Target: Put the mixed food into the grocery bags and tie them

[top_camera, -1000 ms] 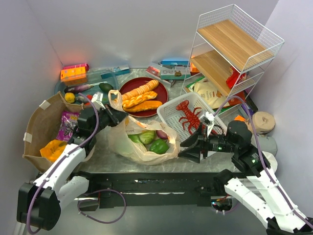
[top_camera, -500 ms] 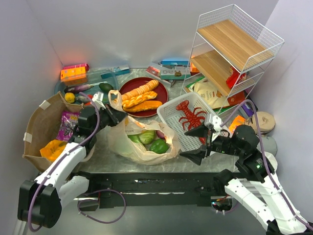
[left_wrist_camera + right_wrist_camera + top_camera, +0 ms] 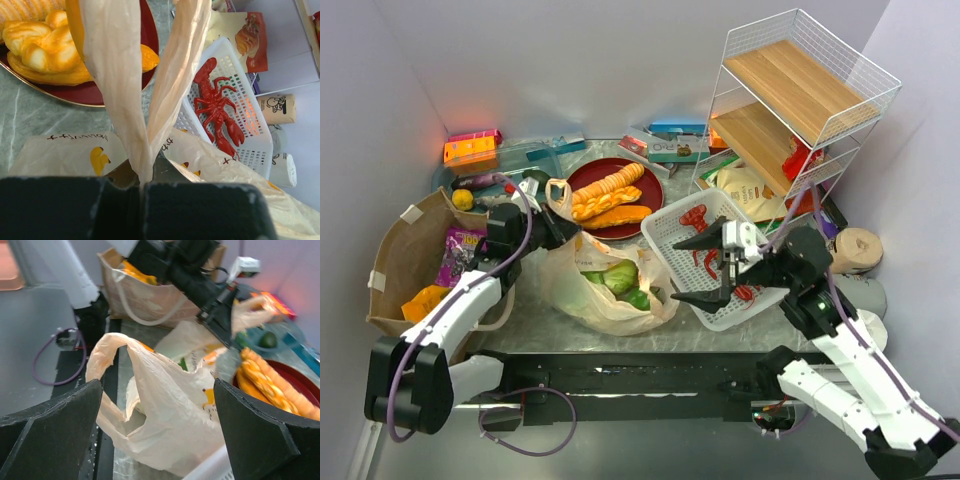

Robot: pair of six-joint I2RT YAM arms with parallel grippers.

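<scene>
The thin tan plastic bag (image 3: 610, 300) lies at the table's middle with a pale-green cabbage (image 3: 620, 277) and a dark-green pepper (image 3: 639, 298) inside. My left gripper (image 3: 548, 228) is shut on one bag handle (image 3: 558, 196), which is stretched into a loop towards the plate. The left wrist view shows the handle (image 3: 120, 90) pinched between the gripper's (image 3: 141, 182) jaws. My right gripper (image 3: 682, 270) is open and empty above the white basket, right of the bag. In the right wrist view this gripper (image 3: 159, 427) faces the bag's free handle (image 3: 107, 352). The brown paper bag (image 3: 395, 245) at the left holds a purple packet (image 3: 459, 252) and an orange packet (image 3: 424, 301).
A red plate (image 3: 650, 192) with bread lies behind the plastic bag. A white slotted basket (image 3: 665, 240) with a red lobster toy (image 3: 217, 110) lies under my right gripper. A wire shelf rack (image 3: 800, 110) stands at the back right. Boxes and small foods line the back wall.
My right gripper has shifted a little left and up above the basket beside the bag. My left gripper still holds the handle up.
</scene>
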